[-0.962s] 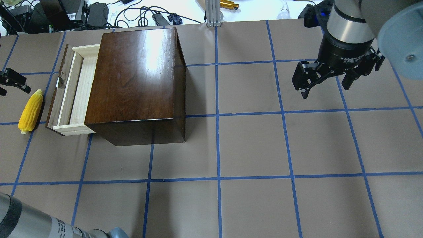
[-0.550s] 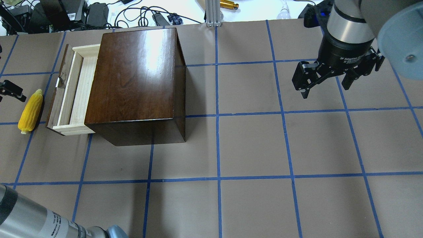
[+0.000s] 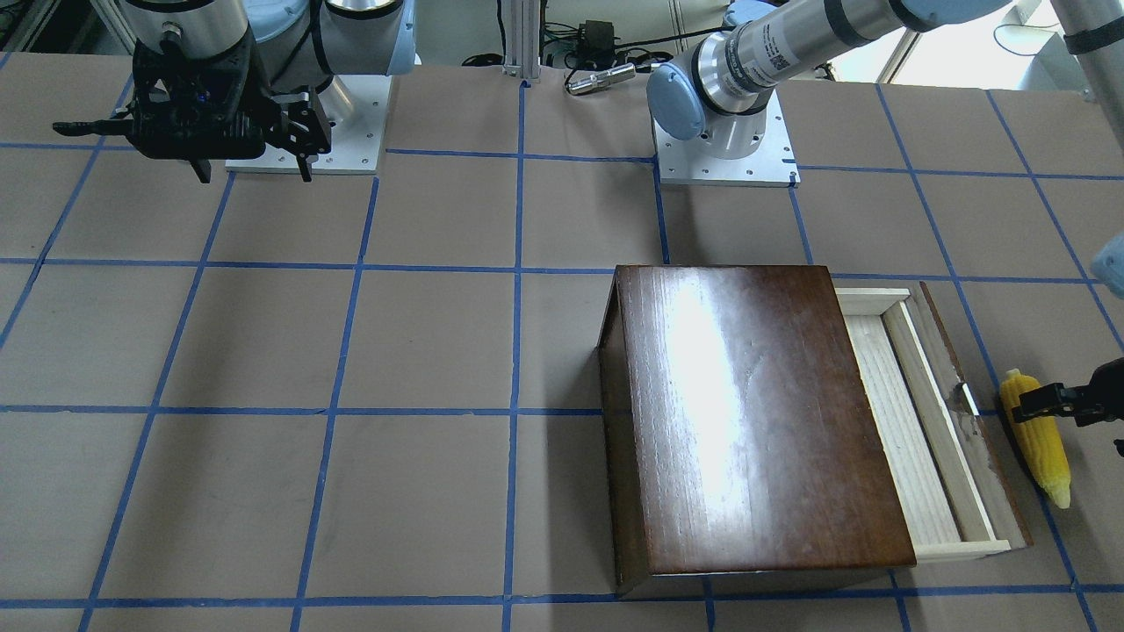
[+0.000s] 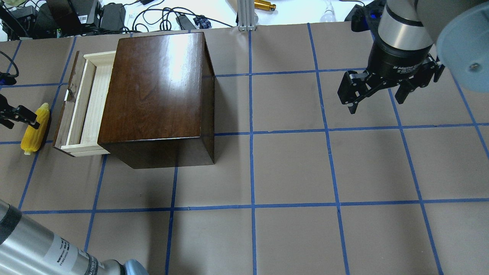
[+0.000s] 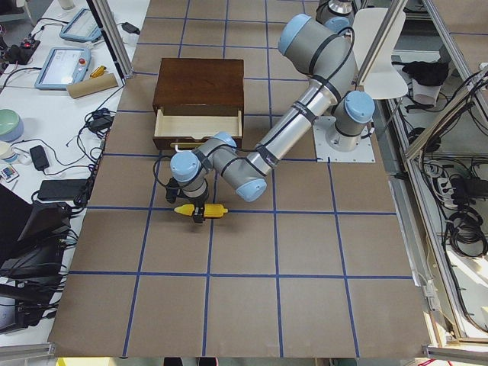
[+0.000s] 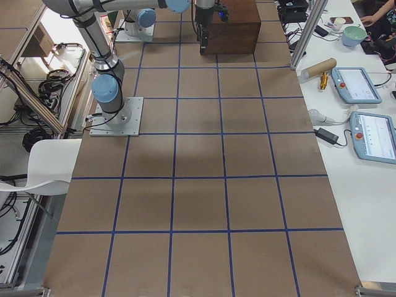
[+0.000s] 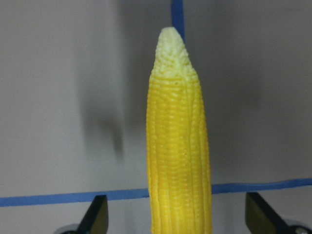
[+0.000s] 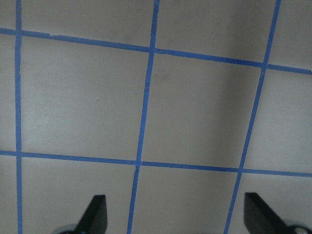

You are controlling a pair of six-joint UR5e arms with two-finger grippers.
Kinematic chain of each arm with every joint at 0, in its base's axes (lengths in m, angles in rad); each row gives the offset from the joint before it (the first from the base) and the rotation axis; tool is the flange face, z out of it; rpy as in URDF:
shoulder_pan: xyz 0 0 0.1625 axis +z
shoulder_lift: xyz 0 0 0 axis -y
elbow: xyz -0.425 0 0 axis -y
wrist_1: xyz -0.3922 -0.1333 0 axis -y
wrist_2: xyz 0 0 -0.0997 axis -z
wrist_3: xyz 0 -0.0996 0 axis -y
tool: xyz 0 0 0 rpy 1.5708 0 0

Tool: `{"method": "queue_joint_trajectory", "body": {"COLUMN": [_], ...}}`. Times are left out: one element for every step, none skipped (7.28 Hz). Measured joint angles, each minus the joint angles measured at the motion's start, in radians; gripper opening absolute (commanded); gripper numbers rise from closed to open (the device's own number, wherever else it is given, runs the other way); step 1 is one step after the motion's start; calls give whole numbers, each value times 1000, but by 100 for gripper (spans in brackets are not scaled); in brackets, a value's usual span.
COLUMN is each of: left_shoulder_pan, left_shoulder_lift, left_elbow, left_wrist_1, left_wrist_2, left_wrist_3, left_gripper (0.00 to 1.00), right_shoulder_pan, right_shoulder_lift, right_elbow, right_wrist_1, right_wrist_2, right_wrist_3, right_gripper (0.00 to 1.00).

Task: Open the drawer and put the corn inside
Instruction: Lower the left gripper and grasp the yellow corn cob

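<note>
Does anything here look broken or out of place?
Only the drawer: its dark front looks scuffed, with pale patches near the pull. The corn lies intact on the table beside it, the open left gripper straddling it.

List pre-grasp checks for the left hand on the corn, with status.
1. Drawer pulled out of box: ok.
2. Left hand open, fingers straddling corn: ok.
3. Corn centred between the fingers: ok.
4. Fingers low enough to pinch: not yet.
5. Corn lying on table beside drawer front: ok.
6. Right hand open, far from box: ok.
</note>
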Motion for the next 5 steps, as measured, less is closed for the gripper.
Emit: {"method": "queue_joint_trajectory", "body": {"left_shoulder_pan": [0,0,-1,-1,-1], "left_shoulder_lift": [-15,-25,-33,-39,-41], "left_elbow": [0,0,2,2,2], "left_wrist_1": [1,1,1,1,1], "left_wrist_2": [0,0,-1,-2,-3], "left_wrist_3": [-2,-5,-9,-12,-13], "left_gripper": [100,100,100,100,100], "right_shoulder_pan": [0,0,0,0,0], "right_shoulder_lift": [0,0,0,-1,-1], "right_elbow": [0,0,0,0,0], "right_wrist_1": [0,0,0,0,0], "right_wrist_2": [0,0,0,0,0], "right_wrist_3": [0,0,0,0,0], "right_gripper": [100,100,100,100,100]}}
